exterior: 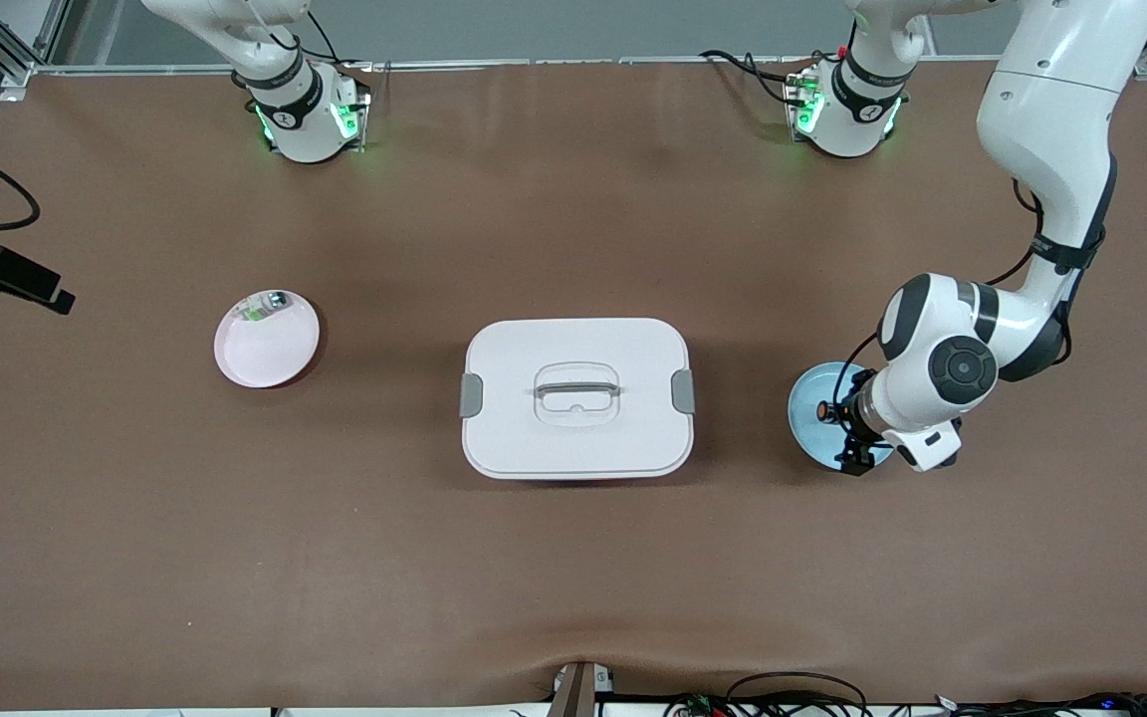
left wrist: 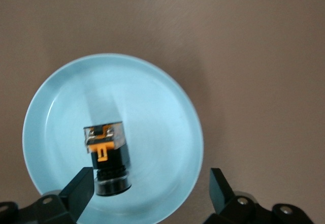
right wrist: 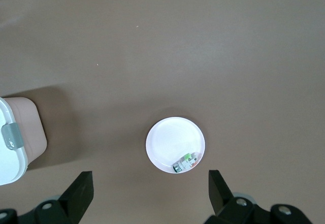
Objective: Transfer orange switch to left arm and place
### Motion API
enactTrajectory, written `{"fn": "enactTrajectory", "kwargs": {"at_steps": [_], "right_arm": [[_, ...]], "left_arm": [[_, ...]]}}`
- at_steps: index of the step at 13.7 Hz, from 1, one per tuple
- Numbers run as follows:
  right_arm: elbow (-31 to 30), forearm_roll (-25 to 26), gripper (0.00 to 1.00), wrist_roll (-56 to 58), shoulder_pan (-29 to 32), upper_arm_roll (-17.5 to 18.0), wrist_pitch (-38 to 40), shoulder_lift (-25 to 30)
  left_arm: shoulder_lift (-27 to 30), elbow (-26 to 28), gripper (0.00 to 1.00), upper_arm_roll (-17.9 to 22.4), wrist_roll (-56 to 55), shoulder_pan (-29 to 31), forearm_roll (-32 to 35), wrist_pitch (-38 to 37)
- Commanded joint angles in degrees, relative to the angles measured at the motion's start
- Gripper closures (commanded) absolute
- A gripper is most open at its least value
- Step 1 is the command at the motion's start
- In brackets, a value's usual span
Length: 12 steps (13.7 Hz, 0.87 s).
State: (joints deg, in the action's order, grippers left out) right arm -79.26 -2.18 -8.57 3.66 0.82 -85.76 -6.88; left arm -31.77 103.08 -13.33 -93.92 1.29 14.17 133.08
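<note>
The orange switch (exterior: 825, 409) lies on its side on a blue plate (exterior: 810, 430) toward the left arm's end of the table. My left gripper (exterior: 852, 435) hangs low over that plate, open and empty. In the left wrist view the switch (left wrist: 106, 158) lies close beside one finger (left wrist: 81, 183), and the left gripper (left wrist: 151, 183) spans the blue plate's rim (left wrist: 188, 132). The white box (exterior: 576, 398) stands mid-table between the two plates. My right gripper (right wrist: 150, 183) is open and empty, high above the table, at the left edge of the front view.
A pink plate (exterior: 270, 349) toward the right arm's end holds a small clear-and-green part (exterior: 265, 305); both show in the right wrist view, the plate (right wrist: 170, 140) and the part (right wrist: 186, 162), with the box's corner (right wrist: 12, 137). The black thing at the table's edge is my right gripper.
</note>
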Motion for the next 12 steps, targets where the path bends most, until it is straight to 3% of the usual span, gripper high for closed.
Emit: {"fn": "enactTrajectory", "kwargs": {"at_steps": [1, 7, 12], "right_arm": [[-0.63, -1.07, 0.0, -0.57, 0.73, 0.23, -0.28, 0.9], [-0.63, -1.07, 0.0, -0.57, 0.82, 0.23, -0.28, 0.81], [-0.63, -1.07, 0.0, -0.57, 0.73, 0.23, -0.28, 0.81]], "left_arm": [[2.23, -0.69, 0.0, -0.38, 2.85, 0.82, 5.68, -0.02], [5.48, 0.01, 0.0, -0.65, 34.37, 3.27, 5.43, 0.25], [9.61, 0.54, 0.0, -4.77, 63.9, 10.47, 2.53, -0.28]]}}
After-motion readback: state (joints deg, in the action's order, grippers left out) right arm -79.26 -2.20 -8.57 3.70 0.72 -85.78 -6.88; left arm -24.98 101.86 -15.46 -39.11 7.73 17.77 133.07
